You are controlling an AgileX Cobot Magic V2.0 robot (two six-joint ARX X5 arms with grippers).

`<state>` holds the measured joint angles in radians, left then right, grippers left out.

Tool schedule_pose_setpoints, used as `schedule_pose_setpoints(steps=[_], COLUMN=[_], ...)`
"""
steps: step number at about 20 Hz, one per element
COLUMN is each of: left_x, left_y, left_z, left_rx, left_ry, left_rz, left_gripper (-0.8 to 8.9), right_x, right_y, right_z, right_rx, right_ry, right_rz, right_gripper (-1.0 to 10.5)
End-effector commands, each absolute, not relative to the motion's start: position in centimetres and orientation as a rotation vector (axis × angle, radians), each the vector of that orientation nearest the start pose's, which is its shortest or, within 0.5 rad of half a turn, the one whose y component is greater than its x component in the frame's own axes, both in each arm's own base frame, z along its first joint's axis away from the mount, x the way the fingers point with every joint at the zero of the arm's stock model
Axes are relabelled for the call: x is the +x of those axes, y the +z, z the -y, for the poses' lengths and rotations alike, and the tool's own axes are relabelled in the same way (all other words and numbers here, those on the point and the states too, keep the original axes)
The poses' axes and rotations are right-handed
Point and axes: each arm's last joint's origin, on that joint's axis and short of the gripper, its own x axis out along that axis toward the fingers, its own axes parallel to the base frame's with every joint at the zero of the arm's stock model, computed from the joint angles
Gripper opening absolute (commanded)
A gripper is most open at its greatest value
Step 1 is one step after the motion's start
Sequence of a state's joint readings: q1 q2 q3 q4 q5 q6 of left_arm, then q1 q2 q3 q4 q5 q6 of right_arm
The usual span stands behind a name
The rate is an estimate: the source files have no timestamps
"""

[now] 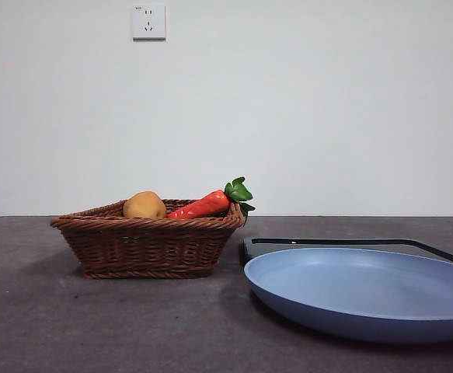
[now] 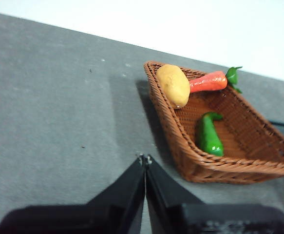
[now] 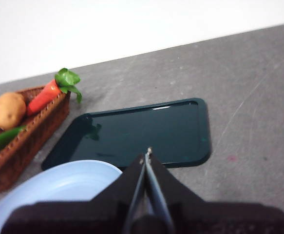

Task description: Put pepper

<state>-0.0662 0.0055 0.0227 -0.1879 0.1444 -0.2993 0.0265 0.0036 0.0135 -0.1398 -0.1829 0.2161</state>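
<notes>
The left gripper (image 2: 145, 158) hangs above bare grey table (image 2: 59, 112), its two black jaws pressed together and holding nothing. It sits just to the left of a brown wicker basket (image 2: 180, 146), near the basket's left wall, not touching it. The right gripper (image 3: 148, 155) is likewise pressed together and empty, poised over the near edge of a dark, glossy rectangular tray (image 3: 142, 131), with the rim of a pale blue plate (image 3: 59, 185) just below it.

Inside the basket lies the pepper (image 2: 209, 135), a slim, glossy dark-green piece, on the woven floor towards the near side, clear of the other contents. A round tan potato (image 2: 173, 85) rests at the basket's far left, and a red-orange carrot (image 2: 208, 82) with green leaves leans on the far rim beside it. From the low front view, only the potato and carrot show above the basket's rim; the pepper is hidden behind the wall.

The blue plate lies to the right of the basket and nearer the camera; the dark tray is behind it.

By my reading the task has not begun: neither arm has reached for the pepper. The next move probably calls for the left gripper to spread its jaws, travel right over the basket wall, drop to the pepper and close across its slim body without disturbing the potato. Where it should be put is not stated; the plate or tray seem likely.
</notes>
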Motion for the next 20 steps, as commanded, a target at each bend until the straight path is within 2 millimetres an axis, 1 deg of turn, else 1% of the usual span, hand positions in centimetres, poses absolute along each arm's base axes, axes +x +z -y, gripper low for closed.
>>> schedule_pose_setpoints(steps=[1,5,8,11,15,20], left_x=[9.5,9.3,9.1,8.9,9.2,10.2], left_y=[15.7,17.1,18.4,20.0,22.5,25.5], left_z=[1.2,1.3,1.3,1.4,1.6,1.9], left_rx=[-0.398,-0.449,-0.449,-0.447,-0.419,-0.333], left_ry=[-0.231,-0.291,-0.313,-0.333,-0.385,-0.471], left_rz=[-0.169,-0.128,-0.128,-0.150,-0.195,-0.309], left_gripper=[0.07,0.07,0.07,0.07,0.07,0.07], right_x=[9.5,9.3,9.0,8.8,8.9,9.3], right_y=[15.7,17.2,18.9,21.0,23.9,27.5], right_z=[-0.8,-0.8,-0.8,-0.9,-1.0,-1.2], right_rx=[0.349,0.425,0.441,0.437,0.412,0.318], right_ry=[0.191,0.194,0.202,0.235,0.266,0.321], right_rz=[-0.148,-0.111,-0.081,-0.076,-0.133,-0.281], right_gripper=[0.1,0.1,0.1,0.1,0.1,0.1])
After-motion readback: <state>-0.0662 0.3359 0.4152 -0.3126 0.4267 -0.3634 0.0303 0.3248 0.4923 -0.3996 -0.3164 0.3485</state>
